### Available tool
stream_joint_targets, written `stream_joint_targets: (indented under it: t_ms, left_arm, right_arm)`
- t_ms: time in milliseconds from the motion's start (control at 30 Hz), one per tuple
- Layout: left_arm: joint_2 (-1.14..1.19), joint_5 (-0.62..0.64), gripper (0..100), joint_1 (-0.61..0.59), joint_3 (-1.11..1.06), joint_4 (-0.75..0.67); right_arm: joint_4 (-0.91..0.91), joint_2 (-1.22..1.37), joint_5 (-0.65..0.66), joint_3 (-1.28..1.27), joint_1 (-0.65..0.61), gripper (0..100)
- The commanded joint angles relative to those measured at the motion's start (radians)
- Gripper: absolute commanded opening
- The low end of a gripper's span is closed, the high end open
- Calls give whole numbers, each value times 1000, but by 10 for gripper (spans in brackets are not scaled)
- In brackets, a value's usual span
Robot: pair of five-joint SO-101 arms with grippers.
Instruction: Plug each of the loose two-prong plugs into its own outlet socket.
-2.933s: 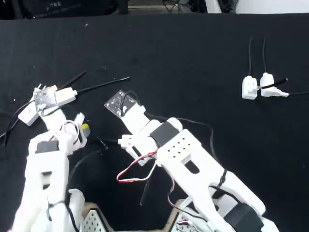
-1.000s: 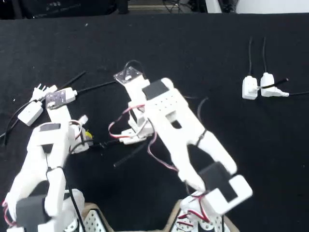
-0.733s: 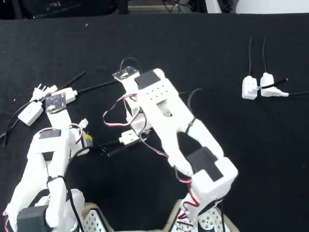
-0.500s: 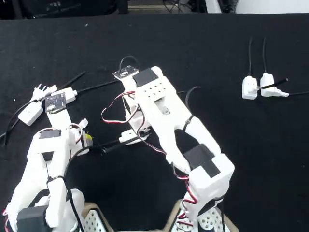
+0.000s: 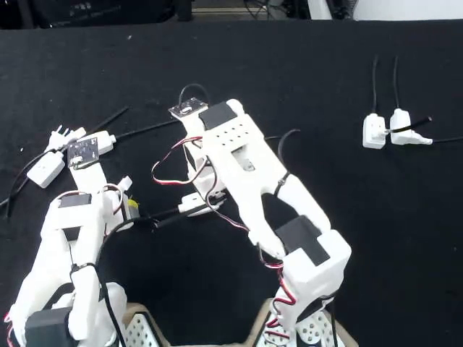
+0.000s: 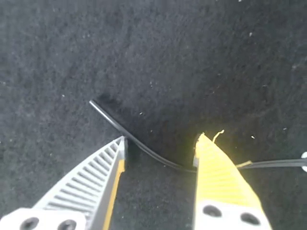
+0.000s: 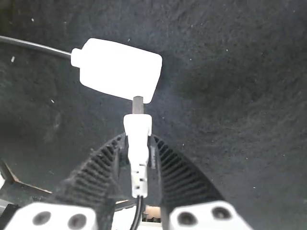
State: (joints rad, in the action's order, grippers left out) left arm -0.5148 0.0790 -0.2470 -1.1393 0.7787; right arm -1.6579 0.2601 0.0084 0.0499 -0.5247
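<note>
My right gripper (image 7: pixel 138 143) is shut on a small white two-prong plug (image 7: pixel 138 158). The plug's prongs point at a white outlet socket (image 7: pixel 117 69) lying on the black cloth, and the prong tips meet the socket's edge. In the high view this gripper (image 5: pixel 194 205) sits under the centre arm. My left gripper (image 6: pixel 160 139) is open low over the cloth, its fingers on either side of a thin black cable (image 6: pixel 144 148). In the high view the left gripper (image 5: pixel 129 208) is at the left. Loose white plugs and a socket (image 5: pixel 45 168) lie at the far left.
At the right of the black table (image 5: pixel 304 65), two white plug-and-socket pieces (image 5: pixel 387 130) lie side by side, their black cords running back. Black cables (image 5: pixel 148 129) cross the cloth between the arms. A perforated base (image 5: pixel 141 329) sits at the front edge.
The right arm has moved a little forward, carrying the plug, and has held still for the last half second. The left arm has drawn back a little from the left plugs.
</note>
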Motion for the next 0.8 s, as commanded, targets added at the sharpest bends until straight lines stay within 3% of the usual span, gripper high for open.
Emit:
stream_joint_targets:
  t_ms: [0,767]
  left_arm:
    - [-29,-2,234,-5,10,-9]
    - [-32,0,234,-10,13,-5]
  right_arm:
    - [-8,-4,-11,59,15,11]
    - [-86,185,-12,228,18,11]
